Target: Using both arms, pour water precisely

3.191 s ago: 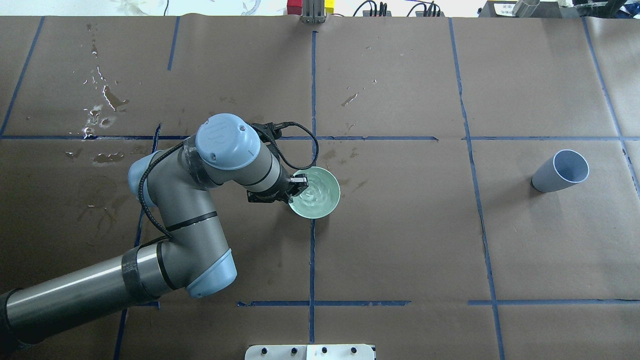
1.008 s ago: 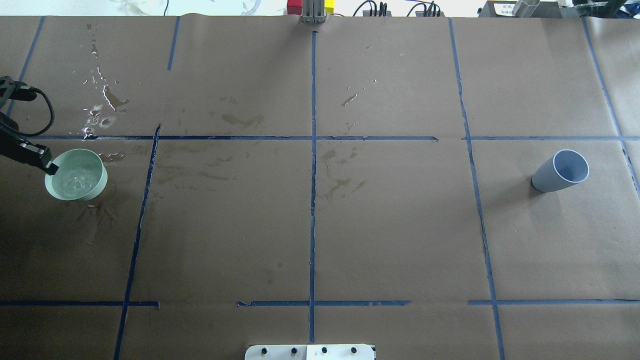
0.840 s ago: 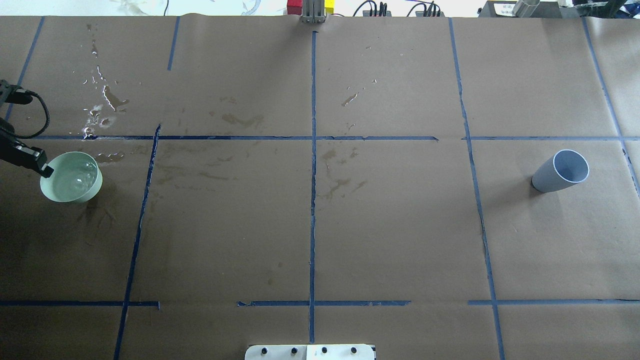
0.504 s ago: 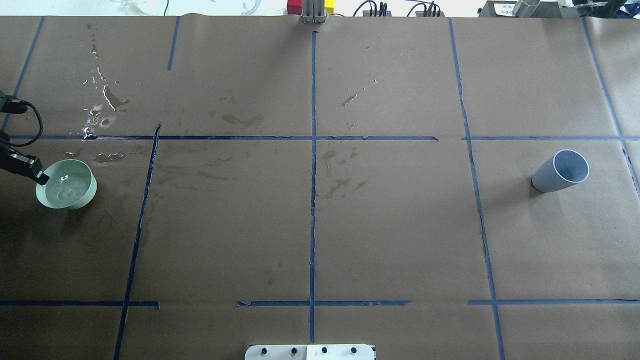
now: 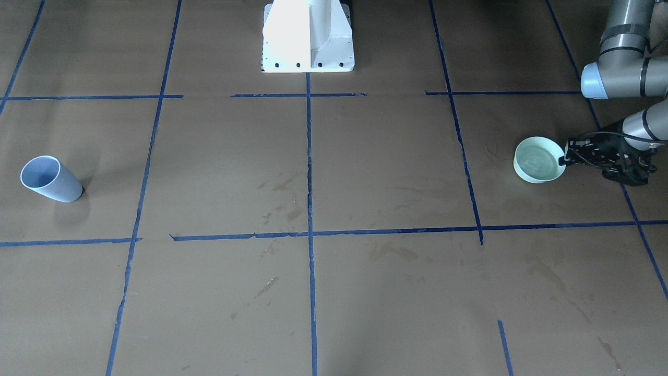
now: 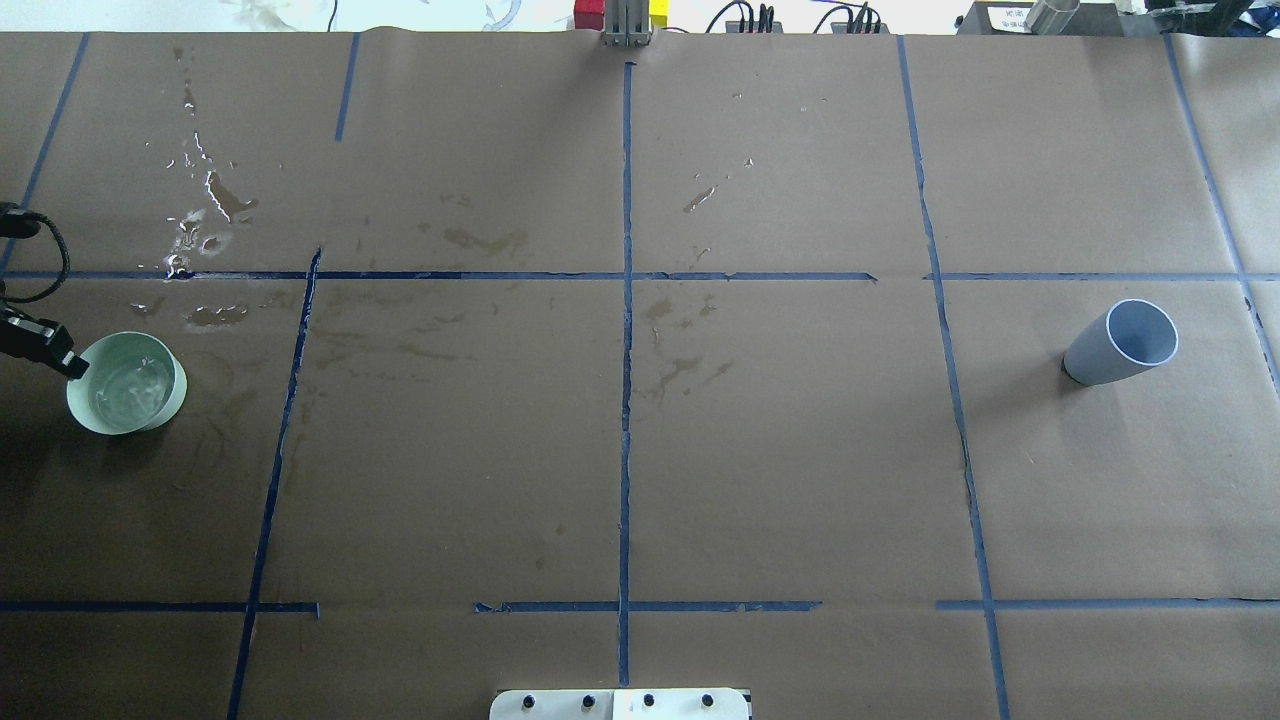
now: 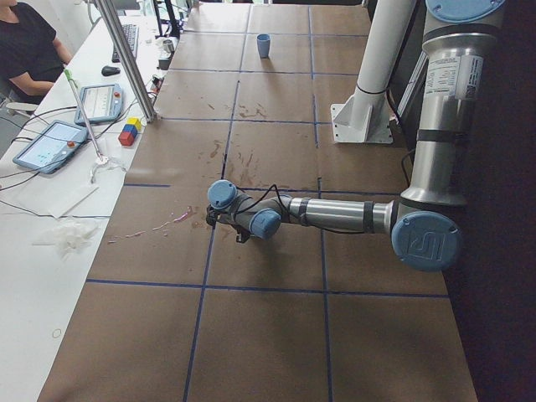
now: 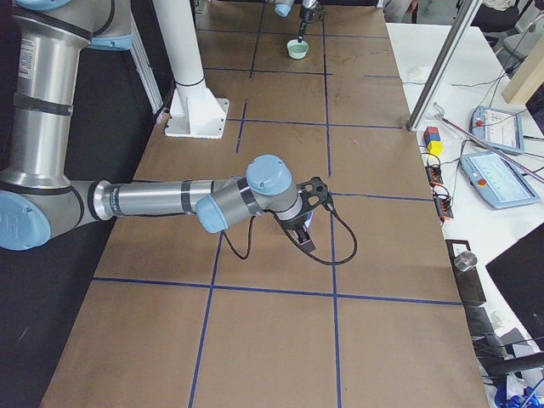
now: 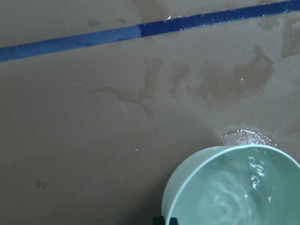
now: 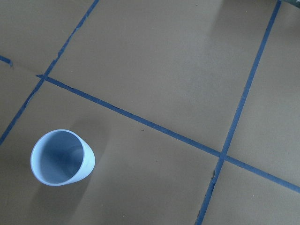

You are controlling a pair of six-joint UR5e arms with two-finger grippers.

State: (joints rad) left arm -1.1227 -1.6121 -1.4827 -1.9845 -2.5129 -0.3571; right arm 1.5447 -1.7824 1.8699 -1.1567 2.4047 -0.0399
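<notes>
Left gripper (image 6: 72, 365), largely cut off at the overhead frame's 9 o'clock edge, pinches the rim of the water-filled green bowl (image 6: 127, 383) there (blue cup (image 6: 1120, 345) at 3 o'clock); right gripper (image 8: 306, 242) is wide open.

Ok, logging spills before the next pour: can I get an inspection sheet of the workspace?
Surface: brown paper, blue tape grid, water puddles on robot's left.
Job's things: green bowl holding water; blue cup standing, looks empty.
Clutter: nothing seen.
Grippers: left gripper pinches bowl rim; right gripper wide open.
Cables: black cable loops at left wrist.
Surroundings: tablets, person beside table.
</notes>
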